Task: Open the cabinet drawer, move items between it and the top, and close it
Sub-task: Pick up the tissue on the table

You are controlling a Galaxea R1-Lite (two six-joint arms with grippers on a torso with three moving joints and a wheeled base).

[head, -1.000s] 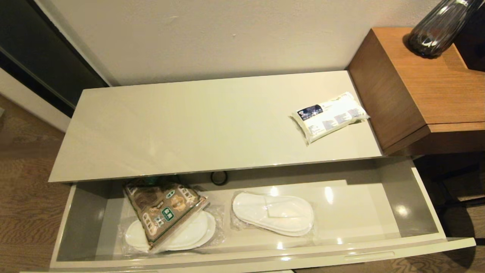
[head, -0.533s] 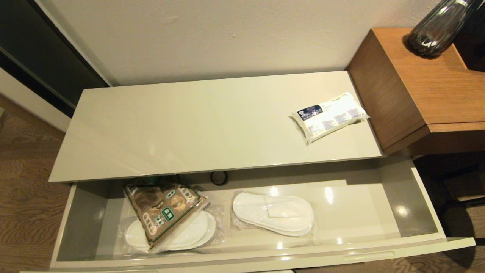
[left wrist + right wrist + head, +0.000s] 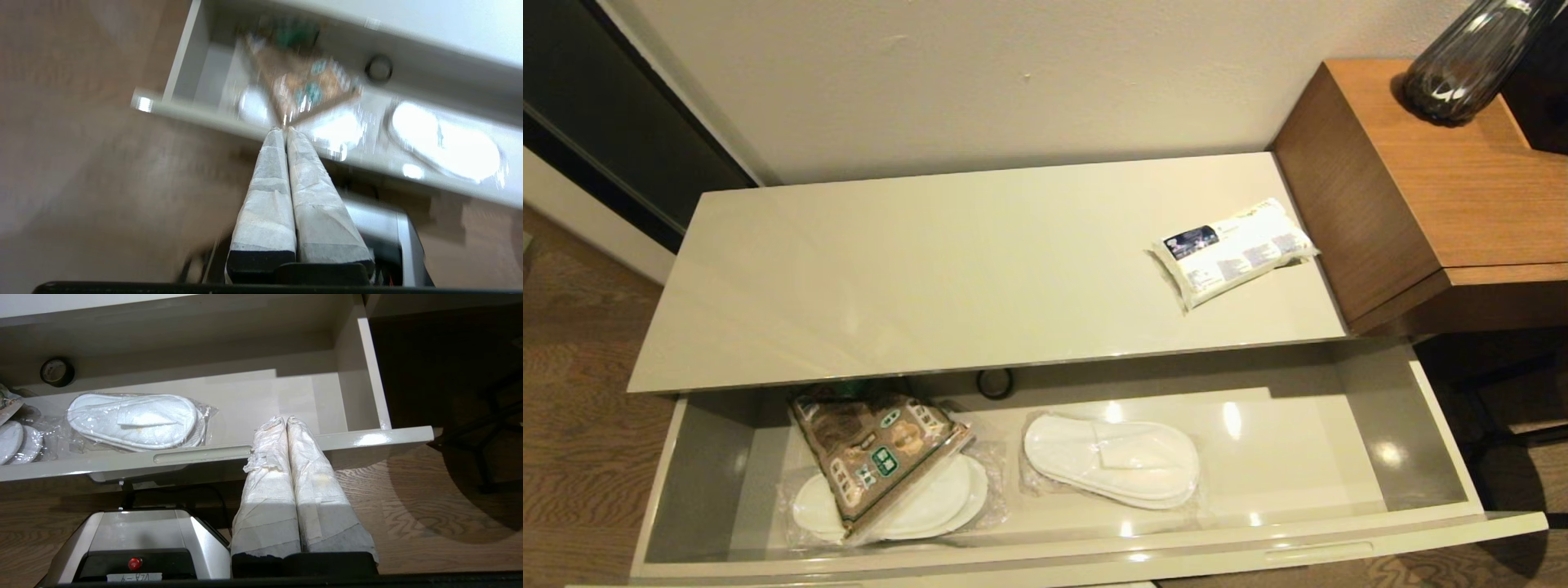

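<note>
The cabinet drawer [image 3: 1405, 441] stands pulled out below the top [image 3: 931, 278]. Inside lie a brown-and-green snack bag [image 3: 874, 453] resting on one wrapped pair of white slippers [image 3: 931, 506], a second wrapped pair of slippers [image 3: 1111, 459], and a black tape roll [image 3: 996, 382] at the back. A white tissue pack [image 3: 1229, 250] with a blue label lies on the top, at the right. No arm shows in the head view. My left gripper [image 3: 284, 129] is shut and empty in front of the drawer's left part. My right gripper [image 3: 285, 418] is shut and empty at the drawer front [image 3: 367, 439], beside the handle slot [image 3: 202, 454].
A taller brown wooden side table [image 3: 1437, 188] with a dark glass vase [image 3: 1462, 69] stands right of the cabinet. Wood floor [image 3: 580, 425] surrounds the drawer. The robot's silver base [image 3: 139, 539] sits below the drawer front. A dark doorway [image 3: 613, 114] lies at the left.
The items, drawer and top stay as they were in the head view, and no arm enters it.
</note>
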